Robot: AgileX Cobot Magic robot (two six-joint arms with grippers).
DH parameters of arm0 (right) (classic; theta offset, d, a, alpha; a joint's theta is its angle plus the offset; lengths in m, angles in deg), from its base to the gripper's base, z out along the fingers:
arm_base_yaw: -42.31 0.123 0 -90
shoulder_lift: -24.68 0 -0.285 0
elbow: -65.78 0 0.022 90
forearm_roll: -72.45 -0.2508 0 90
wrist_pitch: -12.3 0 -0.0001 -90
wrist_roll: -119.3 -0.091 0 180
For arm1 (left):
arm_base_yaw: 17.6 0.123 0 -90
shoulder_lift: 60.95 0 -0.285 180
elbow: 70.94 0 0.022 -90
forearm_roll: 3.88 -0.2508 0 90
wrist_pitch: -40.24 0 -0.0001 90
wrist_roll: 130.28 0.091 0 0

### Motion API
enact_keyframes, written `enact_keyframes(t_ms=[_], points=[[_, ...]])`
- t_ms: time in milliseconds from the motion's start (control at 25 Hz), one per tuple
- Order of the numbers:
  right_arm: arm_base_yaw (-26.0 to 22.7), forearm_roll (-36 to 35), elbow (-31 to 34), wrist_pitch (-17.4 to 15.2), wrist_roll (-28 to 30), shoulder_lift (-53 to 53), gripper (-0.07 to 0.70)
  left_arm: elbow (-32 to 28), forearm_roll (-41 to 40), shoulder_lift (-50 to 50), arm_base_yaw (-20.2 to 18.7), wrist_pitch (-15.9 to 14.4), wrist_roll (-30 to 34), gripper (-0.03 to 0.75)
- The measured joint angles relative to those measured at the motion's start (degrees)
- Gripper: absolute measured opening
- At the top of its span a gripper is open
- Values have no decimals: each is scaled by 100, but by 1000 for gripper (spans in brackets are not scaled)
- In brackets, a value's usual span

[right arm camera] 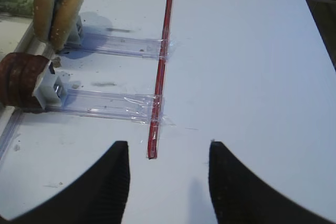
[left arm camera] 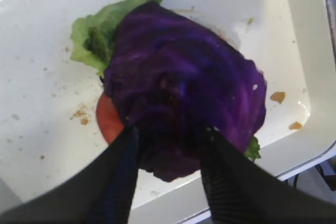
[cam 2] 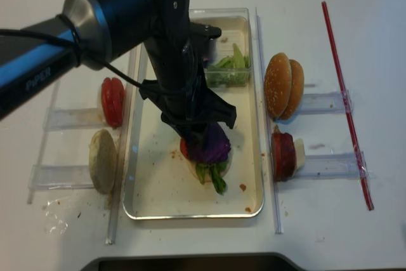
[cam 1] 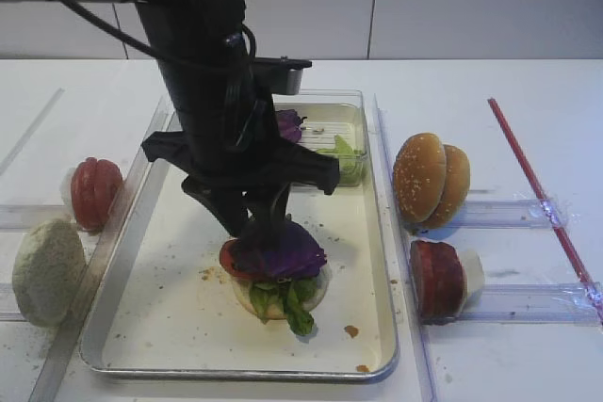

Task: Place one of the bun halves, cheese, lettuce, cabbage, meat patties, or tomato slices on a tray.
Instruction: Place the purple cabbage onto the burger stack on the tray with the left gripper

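The left fingers [left arm camera: 168, 145] stand partly apart, straddling the near edge of the cabbage [left arm camera: 184, 93]; the left wrist view shows the purple leaf between them, though whether they press on it cannot be told. Just beyond and to the left of these fingers, lettuce [left arm camera: 105, 30] pokes out from under the leaf, and a tomato slice [left arm camera: 107, 121] shows beside the left one. The high view adds what the wrist view hides: a pale bun half [cam 1: 273, 300] under the stack, all of it on the tray [cam 1: 170, 345].

The right fingers [right arm camera: 165, 182] are partly apart with nothing between them, above the bare tabletop [right arm camera: 247, 61]. Ahead of them lies a red straw [right arm camera: 161, 66]; further to their left stand sesame buns [right arm camera: 58, 9] and meat patties [right arm camera: 21, 85].
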Motion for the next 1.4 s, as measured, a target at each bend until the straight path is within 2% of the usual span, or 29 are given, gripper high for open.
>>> enact_keyframes(t_ms=[320, 560, 880, 1400], points=[[0, 0, 0, 0, -10, 0, 382, 558, -161, 12, 0, -23, -174, 278], [0, 0, 0, 0, 0, 0, 382, 600, -121, 12, 0, -37, -298, 331], [0, 0, 0, 0, 0, 0, 382, 600, -26, 12, 0, -42, -298, 340], [0, 0, 0, 0, 0, 0, 382, 600, 51, -381, 899, -65, -156, 340]])
